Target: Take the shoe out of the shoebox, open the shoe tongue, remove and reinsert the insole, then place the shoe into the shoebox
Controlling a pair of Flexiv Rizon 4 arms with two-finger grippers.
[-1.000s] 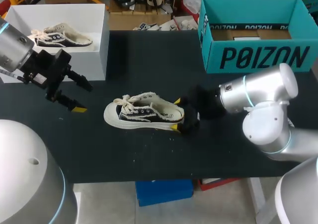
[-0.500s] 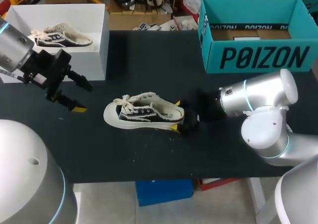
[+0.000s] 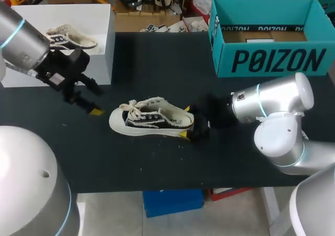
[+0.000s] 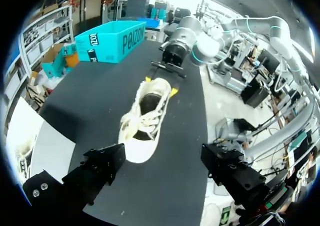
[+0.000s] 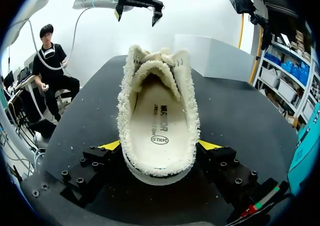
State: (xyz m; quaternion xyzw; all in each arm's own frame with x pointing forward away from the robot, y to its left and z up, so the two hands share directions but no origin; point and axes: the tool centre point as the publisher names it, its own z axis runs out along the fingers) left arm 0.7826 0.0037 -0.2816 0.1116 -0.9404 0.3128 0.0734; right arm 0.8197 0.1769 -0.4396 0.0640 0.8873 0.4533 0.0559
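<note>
Black table [image 3: 157,163], shoe [image 3: 152,120] heel pinched in right gripper [image 3: 185,121], left gripper [image 3: 95,98] spread near toe

Left arm [image 3: 26,40] covers part of white box [image 3: 102,47], second shoe [image 3: 78,40] inside; shoe [image 3: 152,120] heel partly masks right jaws.

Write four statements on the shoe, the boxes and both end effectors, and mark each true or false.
The shoe lies on the table, outside the white box and the teal box. True.
The left end effector holds the laces. False: it is open and empty, short of the toe.
The right end effector grips the shoe's heel. True.
The teal box holds another shoe. False: the second shoe lies in the white box.
</note>
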